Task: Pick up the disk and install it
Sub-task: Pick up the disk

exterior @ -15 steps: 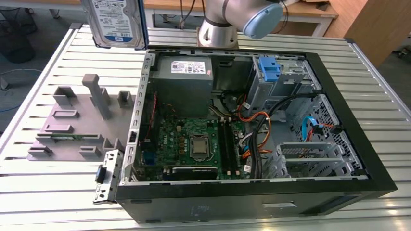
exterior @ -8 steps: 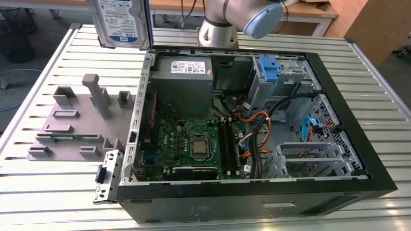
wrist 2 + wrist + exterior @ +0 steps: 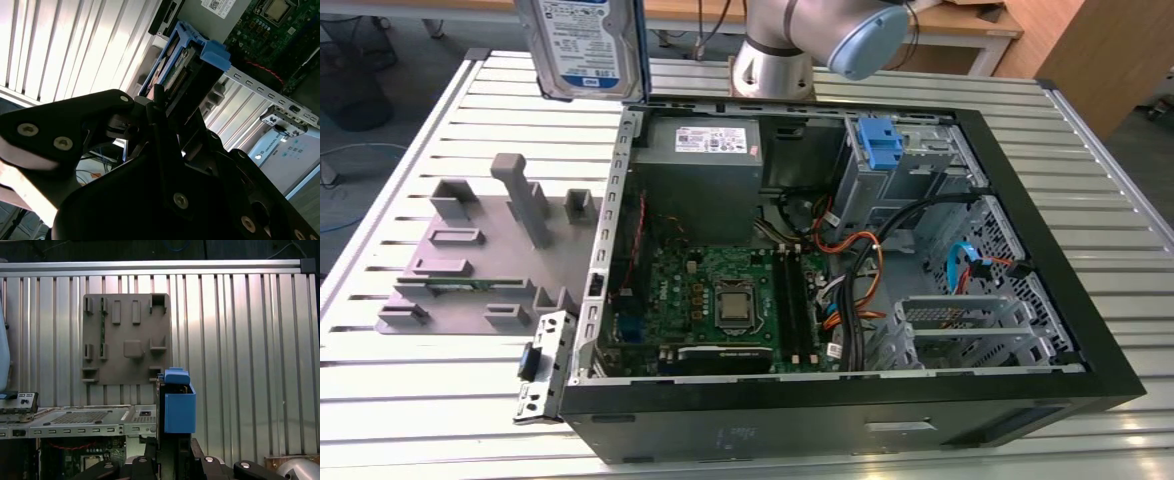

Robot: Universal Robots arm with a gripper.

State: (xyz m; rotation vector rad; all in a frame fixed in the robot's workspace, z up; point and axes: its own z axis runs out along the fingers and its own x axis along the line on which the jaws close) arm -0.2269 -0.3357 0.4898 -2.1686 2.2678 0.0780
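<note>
The disk (image 3: 580,45) hangs upright in the air over the slatted table, at the exterior view's upper left, just outside the open case's far corner. Its white-and-blue label faces the camera. In the second wrist view the disk's bright blue carrier frame (image 3: 200,55) sticks out from between my black fingers (image 3: 167,135). My gripper (image 3: 162,97) is shut on the disk. The first wrist view has the disk's blue carrier end (image 3: 179,407) rising straight out of the gripper (image 3: 172,447), high above the table.
An open computer case (image 3: 1101,330) lies on its side on the table, holding a green motherboard (image 3: 720,300), a grey power-supply box (image 3: 700,150), a blue latch (image 3: 881,140) and a metal drive cage (image 3: 961,320). A grey fixture plate (image 3: 467,260) lies beside it.
</note>
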